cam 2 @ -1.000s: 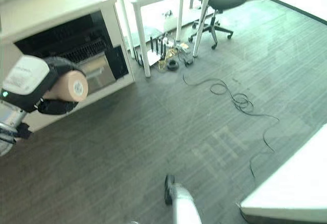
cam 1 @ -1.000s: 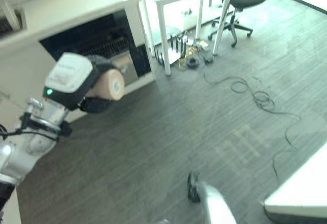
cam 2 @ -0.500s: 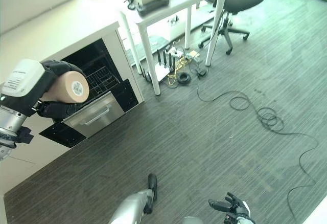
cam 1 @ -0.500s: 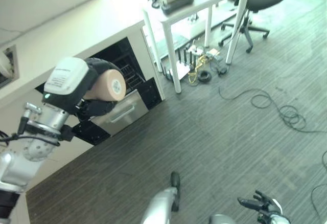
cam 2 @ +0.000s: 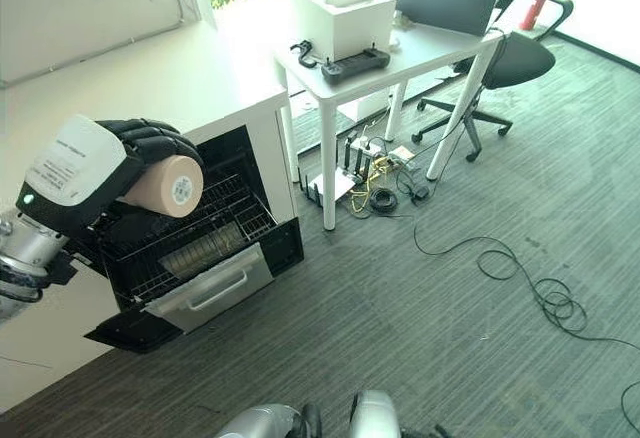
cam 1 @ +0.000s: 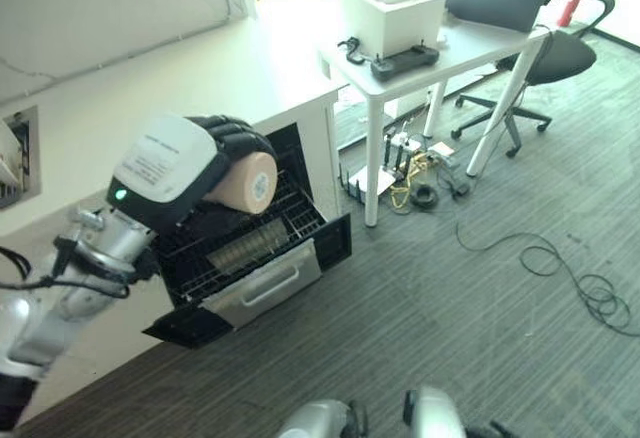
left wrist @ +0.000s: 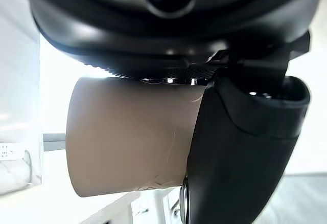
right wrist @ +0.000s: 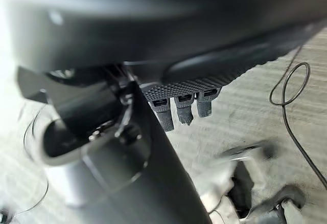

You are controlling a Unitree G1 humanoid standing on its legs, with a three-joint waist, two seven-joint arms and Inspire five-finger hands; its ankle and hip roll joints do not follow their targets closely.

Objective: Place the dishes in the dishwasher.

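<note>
A beige cup [cam 1: 245, 180] lies on its side in my left hand [cam 1: 222, 140], whose dark fingers curl over it with the thumb [left wrist: 245, 147] on the other side. The cup [cam 2: 166, 185] hangs above the open dishwasher [cam 1: 262, 288], set under a white counter. Its wire rack [cam 1: 240, 246] is pulled out behind the upright drawer front, and I cannot tell what lies in the rack. My right hand [right wrist: 153, 40] hangs over the grey floor with its fingers [right wrist: 184, 107] relaxed and nothing in them.
A white table [cam 1: 470, 46] with a white box [cam 1: 392, 16] stands right of the dishwasher, with an office chair [cam 1: 555, 58] beyond it. Plugs and chargers [cam 1: 415, 173] sit under the table. A cable [cam 1: 570, 273] trails across the floor at the right.
The camera has swung up toward the counter. The dishwasher and its pulled-out rack now sit right under my left hand, which still holds the cup.
</note>
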